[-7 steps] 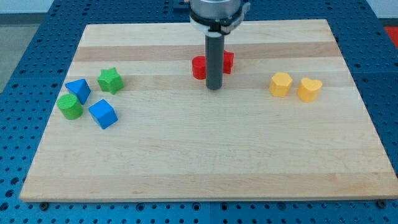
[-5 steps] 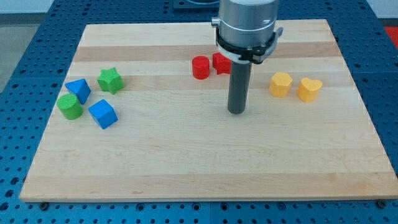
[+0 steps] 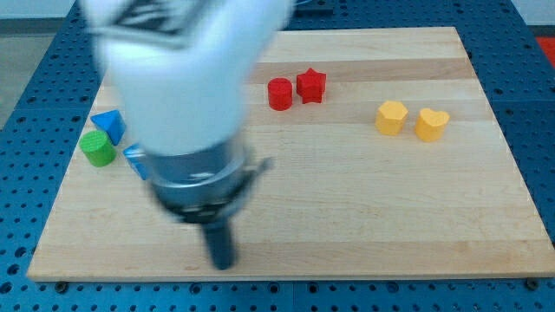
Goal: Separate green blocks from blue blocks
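My arm is blurred by motion and fills the view's left centre. My tip (image 3: 222,263) rests near the board's bottom edge, below and to the right of the green and blue group. A green cylinder (image 3: 97,148) sits at the left, with a blue triangular block (image 3: 107,124) just above it. Only a sliver of the blue cube (image 3: 132,156) shows beside the arm. The green star block is hidden behind the arm.
A red cylinder (image 3: 279,93) and a red star (image 3: 310,85) sit together at the top centre. Two yellow blocks (image 3: 391,117) (image 3: 431,124) lie at the right. The wooden board (image 3: 390,225) rests on a blue pegboard table.
My arm has swung from the board's centre right to the lower left, now covering the green star and most of the blue cube. No block has visibly moved.
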Robot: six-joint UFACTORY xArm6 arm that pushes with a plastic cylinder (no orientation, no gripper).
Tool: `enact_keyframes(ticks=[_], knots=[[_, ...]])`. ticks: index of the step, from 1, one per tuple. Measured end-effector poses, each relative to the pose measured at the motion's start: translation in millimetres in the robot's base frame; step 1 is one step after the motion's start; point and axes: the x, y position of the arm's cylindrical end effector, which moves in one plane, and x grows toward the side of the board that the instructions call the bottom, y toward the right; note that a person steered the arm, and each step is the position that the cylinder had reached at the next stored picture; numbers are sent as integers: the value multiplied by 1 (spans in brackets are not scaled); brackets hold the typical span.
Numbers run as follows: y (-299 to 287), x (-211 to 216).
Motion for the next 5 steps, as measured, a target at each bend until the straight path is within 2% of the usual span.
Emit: enact_keyframes(ticks=[1,2,3,4,5], knots=[[-111,-50],[-129,-119],[-165,-143],[-181,-111],[-193,-118]])
